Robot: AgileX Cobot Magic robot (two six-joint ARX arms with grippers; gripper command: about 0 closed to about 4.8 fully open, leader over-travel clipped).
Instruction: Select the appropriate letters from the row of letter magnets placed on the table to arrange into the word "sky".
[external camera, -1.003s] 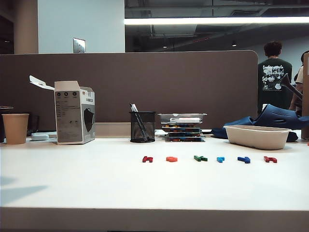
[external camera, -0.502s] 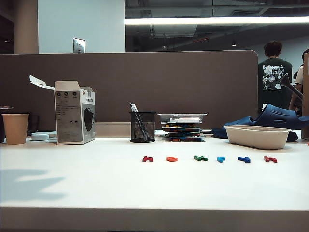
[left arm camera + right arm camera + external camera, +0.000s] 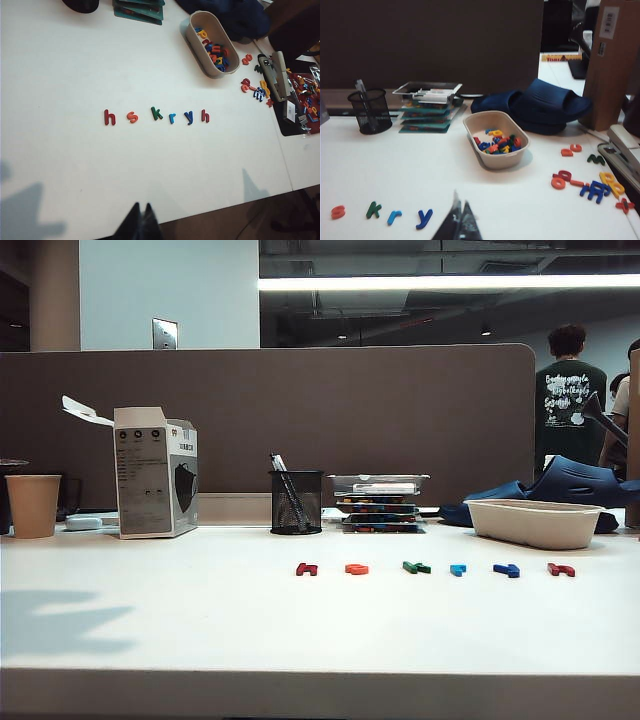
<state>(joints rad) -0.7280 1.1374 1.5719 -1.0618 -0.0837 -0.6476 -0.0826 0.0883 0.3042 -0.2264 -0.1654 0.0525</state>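
worktop point(image 3: 200, 630): smooth white surface, faint sheen
letter magnets point(image 3: 156, 116): flat coloured plastic, matt
pen cup point(image 3: 296, 502): black metal mesh
paper cup point(image 3: 32, 505): plain brown paper, matt
tray point(image 3: 496, 156): beige, smooth, matt, filled with plastic letters
carton point(image 3: 155, 472): printed cardboard
partition point(image 3: 300, 410): grey-brown cloth-like panel, matt
slippers point(image 3: 545, 107): dark blue, soft matt

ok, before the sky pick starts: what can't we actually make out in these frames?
- Exterior view: both arms out of frame; letter magnets seen edge-on, shapes unreadable.
- Left wrist view: left gripper cut by the frame edge, only closed tips show.
- Right wrist view: right gripper likewise cropped; the left h falls outside the frame, the right h is hidden behind the gripper, only s, k, r, y show.
- Letters in the beige tray: piled, too small to read.
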